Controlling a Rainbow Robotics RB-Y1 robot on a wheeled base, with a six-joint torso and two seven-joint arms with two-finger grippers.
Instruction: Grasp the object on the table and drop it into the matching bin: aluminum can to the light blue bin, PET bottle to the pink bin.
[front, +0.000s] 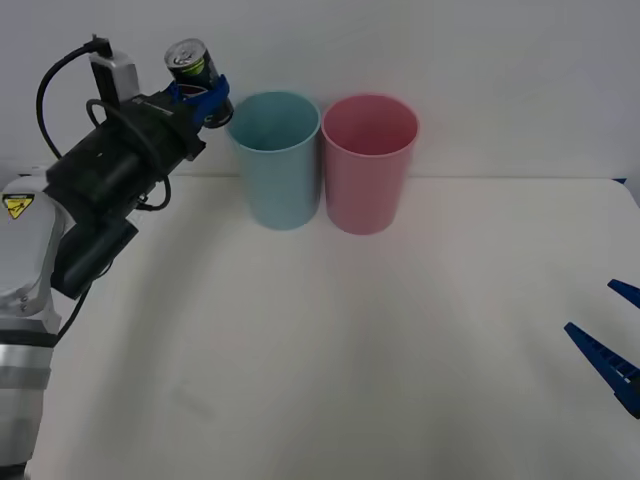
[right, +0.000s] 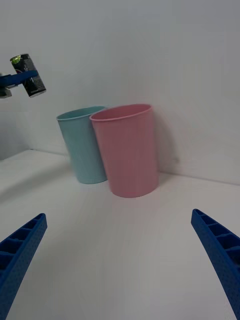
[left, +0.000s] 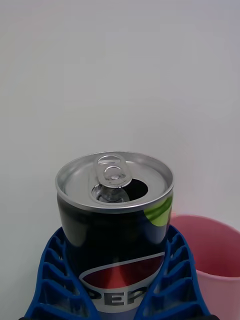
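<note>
The aluminum can (front: 190, 62), dark with a silver pull-tab top and a yellow-green mark, is held high in the air by my left gripper (front: 204, 97), which is shut on it. It hangs just left of and above the rim of the light blue bin (front: 277, 160). The left wrist view has the can (left: 116, 220) upright between the blue fingers (left: 55, 280), with the pink bin (left: 210, 250) behind it. The pink bin (front: 368, 163) stands touching the light blue bin's right side on the white table (front: 330, 360). My right gripper (front: 612, 340) rests open at the table's right edge.
A plain white wall rises right behind both bins. From the right wrist view, the light blue bin (right: 82, 145) stands behind the pink bin (right: 127, 150), and the held can (right: 29, 75) hangs high above the table.
</note>
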